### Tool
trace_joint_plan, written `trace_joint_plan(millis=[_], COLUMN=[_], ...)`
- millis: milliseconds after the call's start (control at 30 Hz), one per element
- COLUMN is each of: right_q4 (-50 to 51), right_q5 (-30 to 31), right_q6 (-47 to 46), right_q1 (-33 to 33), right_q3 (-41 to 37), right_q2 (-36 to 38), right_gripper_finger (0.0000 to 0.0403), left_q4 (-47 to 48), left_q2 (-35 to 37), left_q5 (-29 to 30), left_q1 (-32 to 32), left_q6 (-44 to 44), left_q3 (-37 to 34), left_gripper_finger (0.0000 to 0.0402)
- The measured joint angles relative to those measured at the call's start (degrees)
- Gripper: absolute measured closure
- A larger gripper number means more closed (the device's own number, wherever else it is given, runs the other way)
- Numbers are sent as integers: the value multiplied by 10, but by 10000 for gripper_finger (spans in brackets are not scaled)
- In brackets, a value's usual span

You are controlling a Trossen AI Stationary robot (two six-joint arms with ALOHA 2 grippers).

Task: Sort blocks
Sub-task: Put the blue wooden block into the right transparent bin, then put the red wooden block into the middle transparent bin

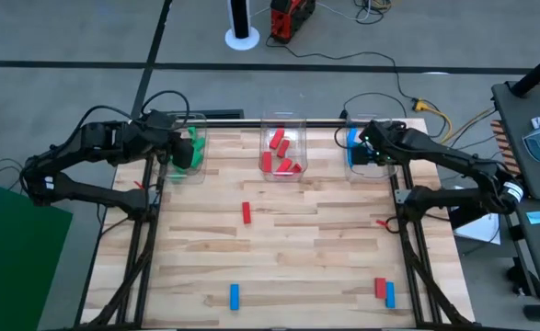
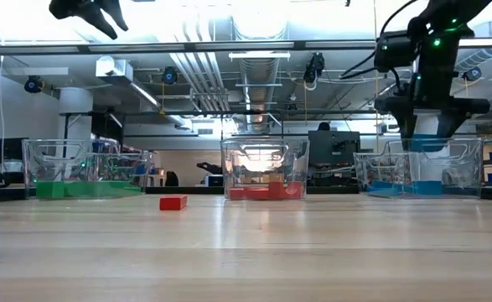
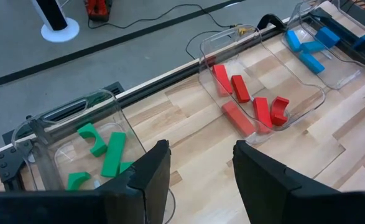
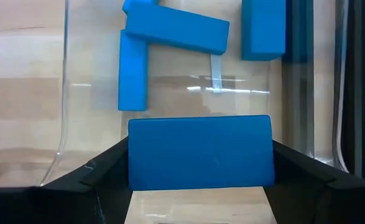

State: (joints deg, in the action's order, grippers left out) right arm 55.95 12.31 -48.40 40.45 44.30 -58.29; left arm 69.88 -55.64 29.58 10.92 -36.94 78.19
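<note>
Three clear bins stand along the table's far edge. The left bin (image 1: 185, 147) holds green blocks (image 3: 104, 155), the middle bin (image 1: 283, 147) red blocks (image 3: 250, 102), and the right bin (image 1: 366, 147) blue blocks (image 4: 170, 31). My left gripper (image 3: 201, 158) hovers open above the green bin with nothing between its fingers. Over the blue bin, my right gripper (image 4: 201, 146) is shut on a blue block (image 4: 201, 152). Loose on the table lie a red block (image 1: 247, 212), a blue block (image 1: 235, 295), and a red (image 1: 380, 288) and blue (image 1: 390, 294) pair. My right gripper pinches the blue block by its two short ends (image 4: 135, 155) between its two fingers, so the block spans the gap crosswise. The fingers point down from above. The block hangs level at the blue bin's rim (image 2: 430, 144), clear of the blocks below.
The table's frame rails (image 1: 155, 198) run along both sides. A black bar (image 1: 224, 118) borders the far edge behind the bins. Bare wood lies between the bins and the loose blocks. Cables and a white stand (image 1: 243, 28) are on the floor beyond.
</note>
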Motion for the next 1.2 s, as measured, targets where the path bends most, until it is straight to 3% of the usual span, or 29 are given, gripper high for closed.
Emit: trace_joint_plan(millis=[233,633,933,1200], right_q4=[-14,-14,-14,-14], right_q5=[4,-6,-8,-3], right_q6=[10,20,39,54], right_q1=[0,-5,-73,-123], right_q3=[0,9,110,212], right_q2=[1,9,28,10], right_gripper_finger=[96,159,210,253], left_q4=[0,0,0,-7], left_q2=[0,0,0,-17], left_q5=[0,0,-4,-39], left_q1=[0,0,0,-4], left_q6=[0,0,-19,-89], left_q3=[0,0,0,0], left_gripper_finger=[248,248,248,248])
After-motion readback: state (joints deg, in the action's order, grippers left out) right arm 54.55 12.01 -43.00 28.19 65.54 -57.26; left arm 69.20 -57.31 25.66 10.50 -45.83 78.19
